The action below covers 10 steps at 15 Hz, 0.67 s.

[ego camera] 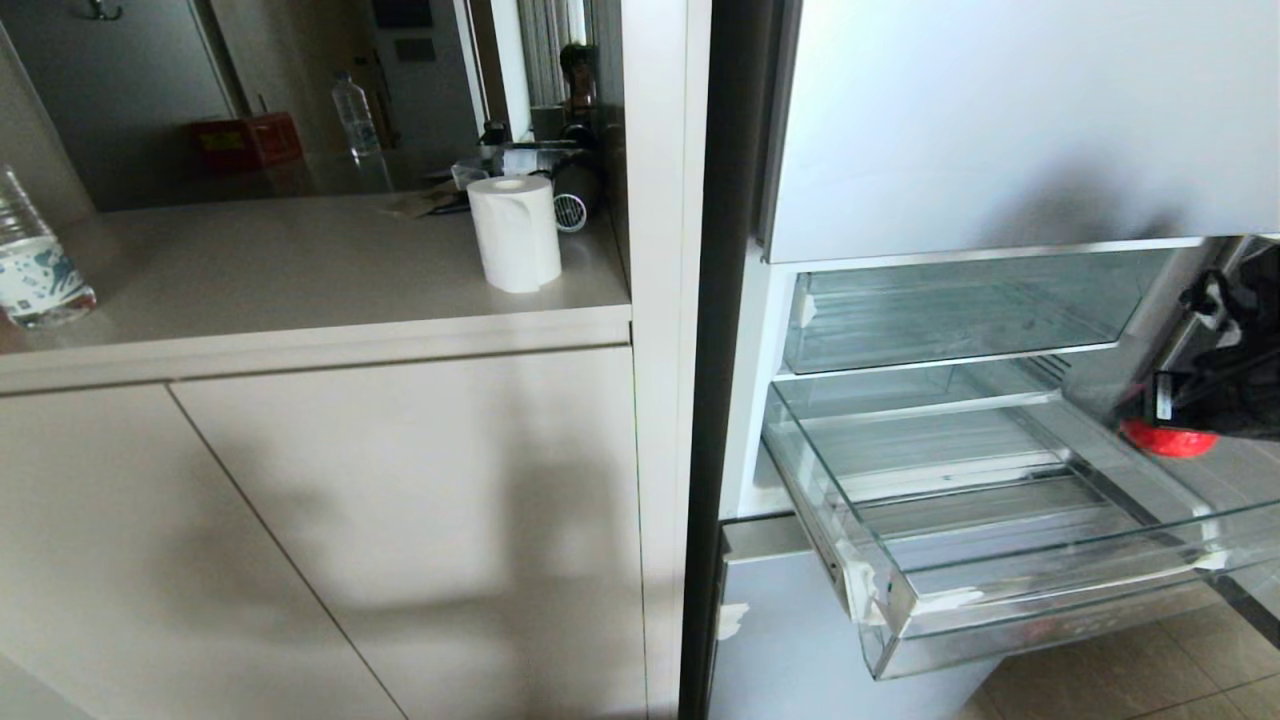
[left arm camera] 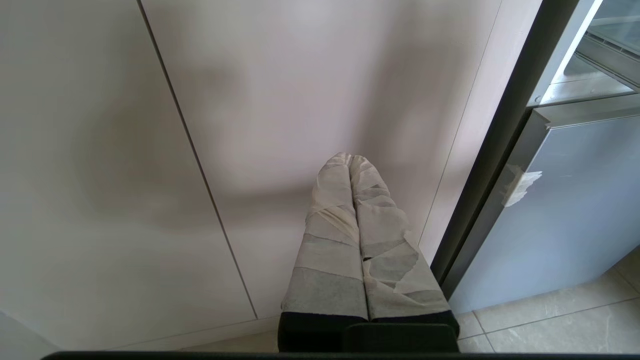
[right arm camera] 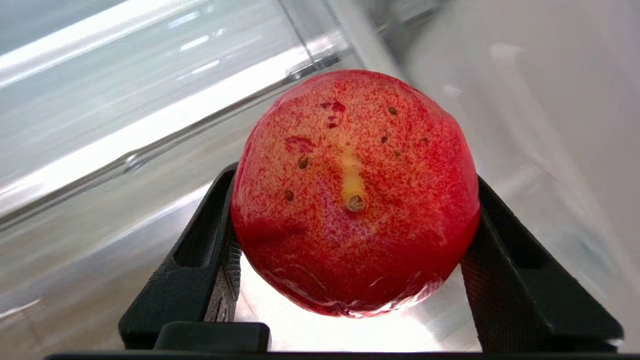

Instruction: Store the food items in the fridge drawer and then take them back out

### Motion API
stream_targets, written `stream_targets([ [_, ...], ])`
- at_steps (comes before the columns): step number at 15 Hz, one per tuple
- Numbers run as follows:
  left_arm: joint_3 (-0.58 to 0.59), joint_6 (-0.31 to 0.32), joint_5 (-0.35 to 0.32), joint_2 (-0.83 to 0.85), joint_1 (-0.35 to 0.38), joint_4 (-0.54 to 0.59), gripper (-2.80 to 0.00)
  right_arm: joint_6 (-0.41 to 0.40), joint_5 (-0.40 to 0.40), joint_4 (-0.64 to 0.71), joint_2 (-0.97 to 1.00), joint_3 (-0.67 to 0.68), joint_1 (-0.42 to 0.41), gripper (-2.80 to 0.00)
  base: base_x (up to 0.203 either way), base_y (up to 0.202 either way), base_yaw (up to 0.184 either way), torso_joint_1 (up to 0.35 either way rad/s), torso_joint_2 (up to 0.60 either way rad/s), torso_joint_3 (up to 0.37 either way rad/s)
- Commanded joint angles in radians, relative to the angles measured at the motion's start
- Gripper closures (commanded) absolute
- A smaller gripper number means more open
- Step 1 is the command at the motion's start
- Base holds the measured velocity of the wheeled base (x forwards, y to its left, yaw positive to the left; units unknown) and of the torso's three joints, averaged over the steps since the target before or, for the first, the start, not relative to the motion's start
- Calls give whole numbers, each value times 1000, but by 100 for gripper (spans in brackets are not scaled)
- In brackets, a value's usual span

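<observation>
The fridge (ego camera: 1000,120) stands at the right with its wide clear fridge drawer (ego camera: 1000,595) pulled out; the part of the drawer in view holds nothing. A round glossy red fruit (right arm camera: 355,195), one of the food items, sits between the black fingers (right arm camera: 210,250) of my right gripper (right arm camera: 355,200), which is shut on it. In the head view that gripper (ego camera: 1200,410) hangs over the drawer's right side with the fruit (ego camera: 1165,440) showing below it. My left gripper (left arm camera: 350,159), wrapped in pale tape, is shut on nothing and parked low, facing the cabinet door.
A shallower clear drawer (ego camera: 950,320) sits above the deep one. Left of the fridge, a counter (ego camera: 300,270) carries a paper roll (ego camera: 515,232) and a water bottle (ego camera: 35,260). Pale cabinet doors (left arm camera: 300,100) are below it, and tiled floor (ego camera: 1150,670) lies under the drawer.
</observation>
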Motion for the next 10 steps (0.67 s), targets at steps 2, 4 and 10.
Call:
stream_targets([
  [2, 0, 0, 0, 2, 0, 0, 0, -4, -10, -57, -310, 180, -15, 0, 0, 0, 0, 0, 0, 0],
  [4, 0, 0, 0, 0, 0, 0, 0, -18, -67, -144, -472, 330, -46, 0, 0, 0, 0, 0, 0, 0],
  [10, 0, 0, 0, 1, 0, 0, 0, -99, -191, -510, -878, 710, -220, 0, 0, 0, 0, 0, 0, 0],
])
